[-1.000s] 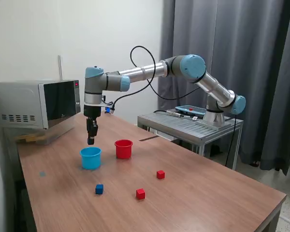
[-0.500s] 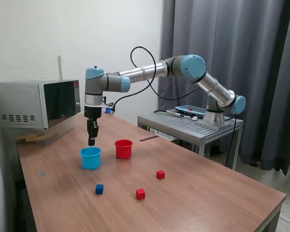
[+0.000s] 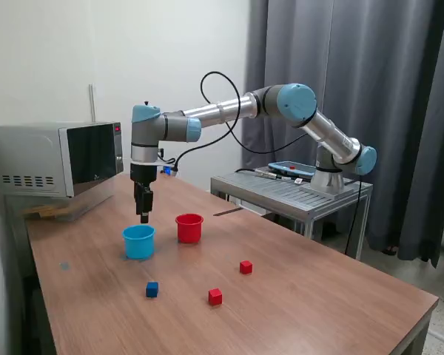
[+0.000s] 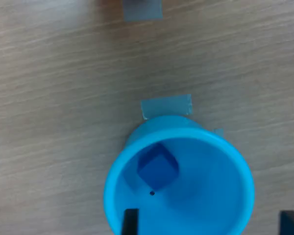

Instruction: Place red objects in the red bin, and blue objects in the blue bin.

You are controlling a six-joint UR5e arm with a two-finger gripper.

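My gripper [image 3: 143, 216] hangs just above the far rim of the blue bin [image 3: 138, 241], a light blue cup on the wooden table. In the wrist view its dark fingertips [image 4: 131, 221] stand wide apart over the blue bin [image 4: 179, 123], open and holding nothing. One blue cube [image 4: 158, 169] lies inside it. The red bin [image 3: 189, 228], a red cup, stands right beside the blue one, on the exterior view's right. Nearer the front of the table lie another blue cube [image 3: 152, 289] and two red cubes [image 3: 215, 296] [image 3: 246, 267].
A microwave [image 3: 55, 159] sits at the table's back on the exterior view's left. A metal side table [image 3: 296, 194] holds the arm's base and a teach pendant [image 3: 292, 168]. Grey tape patches [image 4: 166, 105] mark the wood by the blue cup.
The gripper has drifted slightly toward the exterior view's right above the blue cup. Cups and cubes on the table have not moved.
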